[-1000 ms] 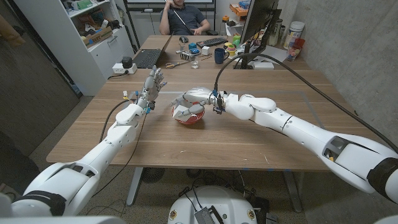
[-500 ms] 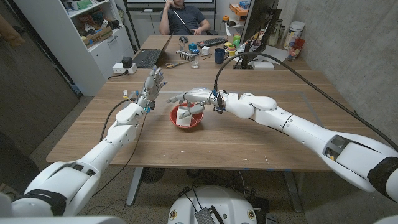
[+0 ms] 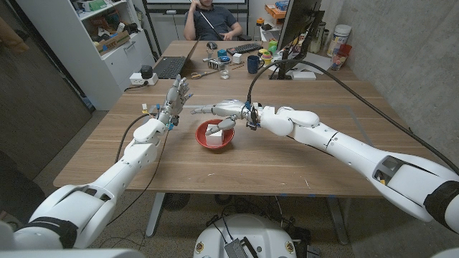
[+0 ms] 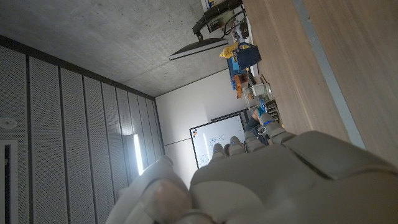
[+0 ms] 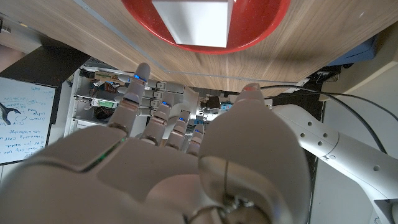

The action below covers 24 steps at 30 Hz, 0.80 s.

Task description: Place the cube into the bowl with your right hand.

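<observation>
Right hand [image 3: 221, 110] lifted off red bowl [image 3: 228, 140] since earlier; fingers now spread, holding nothing. White cube [image 3: 214, 132] sat inside bowl, let go. Right hand hung just behind bowl, above its far rim. Left hand [image 3: 177, 94] stood up left of bowl, well apart, fingers spread, empty. Step looked like letting go, nearly done. Next: draw right arm away without bumping bowl.

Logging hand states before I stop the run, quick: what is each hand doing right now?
Left hand: open, fingers apart, holding nothing.
Right hand: open above the bowl; the cube lies inside it.
</observation>
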Available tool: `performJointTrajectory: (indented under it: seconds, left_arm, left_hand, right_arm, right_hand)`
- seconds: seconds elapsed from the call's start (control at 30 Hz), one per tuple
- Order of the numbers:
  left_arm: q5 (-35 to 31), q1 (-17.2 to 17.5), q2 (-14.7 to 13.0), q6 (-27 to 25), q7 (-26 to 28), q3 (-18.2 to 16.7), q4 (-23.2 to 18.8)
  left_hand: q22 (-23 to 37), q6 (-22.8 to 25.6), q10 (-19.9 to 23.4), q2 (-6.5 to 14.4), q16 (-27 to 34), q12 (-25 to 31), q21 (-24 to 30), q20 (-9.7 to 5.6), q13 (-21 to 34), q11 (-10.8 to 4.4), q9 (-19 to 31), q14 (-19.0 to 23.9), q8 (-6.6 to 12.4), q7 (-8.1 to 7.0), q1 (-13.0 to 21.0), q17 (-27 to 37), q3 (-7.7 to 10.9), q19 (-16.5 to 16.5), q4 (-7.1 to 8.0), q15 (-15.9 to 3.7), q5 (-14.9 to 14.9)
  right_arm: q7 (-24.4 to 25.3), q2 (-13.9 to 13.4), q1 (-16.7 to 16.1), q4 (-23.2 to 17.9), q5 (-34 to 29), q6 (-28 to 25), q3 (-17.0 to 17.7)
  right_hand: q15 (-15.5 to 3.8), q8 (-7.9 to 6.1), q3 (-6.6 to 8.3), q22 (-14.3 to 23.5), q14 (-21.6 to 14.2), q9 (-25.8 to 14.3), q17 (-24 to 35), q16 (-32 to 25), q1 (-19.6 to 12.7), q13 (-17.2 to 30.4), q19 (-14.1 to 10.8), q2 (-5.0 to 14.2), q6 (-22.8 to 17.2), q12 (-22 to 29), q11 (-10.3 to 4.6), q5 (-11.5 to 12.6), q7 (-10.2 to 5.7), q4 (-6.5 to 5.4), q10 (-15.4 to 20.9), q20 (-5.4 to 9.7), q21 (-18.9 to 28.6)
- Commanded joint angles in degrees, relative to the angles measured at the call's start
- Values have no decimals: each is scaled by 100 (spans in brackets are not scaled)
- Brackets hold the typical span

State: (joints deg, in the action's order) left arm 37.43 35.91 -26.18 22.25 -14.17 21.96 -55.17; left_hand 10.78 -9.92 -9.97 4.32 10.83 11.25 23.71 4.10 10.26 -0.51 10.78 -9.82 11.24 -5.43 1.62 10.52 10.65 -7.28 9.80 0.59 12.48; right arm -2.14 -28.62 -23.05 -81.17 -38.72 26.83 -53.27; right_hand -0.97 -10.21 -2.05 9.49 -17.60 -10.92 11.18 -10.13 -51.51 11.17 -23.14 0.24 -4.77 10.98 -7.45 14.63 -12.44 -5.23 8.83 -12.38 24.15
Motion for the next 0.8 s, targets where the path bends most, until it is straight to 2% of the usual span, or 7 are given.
performJointTrajectory:
  seconds: [0.03,0.23,0.3,0.37,0.43,0.5,0.8]
  left_arm:
    - [-8,-74,28,30,-42,9,119]
    - [1,-90,42,40,-70,9,152]
    - [12,-94,48,32,-72,5,162]
    - [2,-95,46,38,-64,8,158]
    - [-3,-96,48,44,-58,8,159]
    - [6,-95,53,47,-63,4,158]
    - [-13,-101,61,60,-48,14,155]
  left_hand:
    - [33,9,-331,282,10,20,-6,16,24,-34,23,-314,3,-43,-9,30,-32,18,-3,14,-7]
    - [33,17,-320,273,9,24,-11,13,24,-35,23,-315,5,-66,-8,29,-37,12,-6,8,-5]
    - [34,25,-318,268,9,24,-13,13,24,-34,23,-315,8,-67,-7,29,-40,12,-7,6,-4]
    - [34,29,-320,266,8,23,-13,7,24,-36,23,-315,9,-78,-7,29,-42,13,-8,6,-3]
    - [34,31,-322,263,8,22,-15,5,23,-44,23,-316,10,-84,-6,29,-44,13,-9,8,-1]
    - [34,29,-323,260,7,22,-16,4,23,-48,23,-317,8,-93,-5,29,-46,12,-10,7,0]
    - [35,31,-325,244,4,20,-23,3,23,-58,23,-325,8,-104,-3,28,-57,10,-15,-2,9]
  right_arm:
    - [105,95,102,299,153,225,7]
    - [228,107,120,312,147,213,63]
    - [202,151,145,422,333,302,91]
    - [389,121,111,321,142,218,114]
    - [290,152,151,403,341,308,131]
    - [394,126,142,309,196,243,145]
    - [483,117,149,279,281,333,222]
  right_hand:
    - [21,-33,-54,19,138,-10,12,21,37,-2,71,55,93,-30,4,44,-18,5,-124,-8,-81]
    - [25,-78,-93,20,214,-17,5,4,86,-1,71,39,23,5,10,43,-15,-4,-123,-6,-143]
    - [76,-92,-123,20,304,-20,3,7,131,-1,105,30,-3,10,19,42,-18,-18,-163,-9,-204]
    - [81,-94,-139,20,352,-21,3,5,164,0,124,35,-6,7,44,42,-18,-31,-202,-10,-239]
    - [88,-94,-145,21,364,-21,3,2,176,0,127,37,-5,6,51,42,-18,-36,-217,-10,-251]
    - [82,-93,-159,21,395,-21,3,-1,205,0,129,41,-1,4,42,41,-18,-48,-247,-9,-273]
    - [68,-84,-209,23,439,-22,-4,-23,285,0,110,28,30,31,86,40,-17,-73,-257,-4,-337]
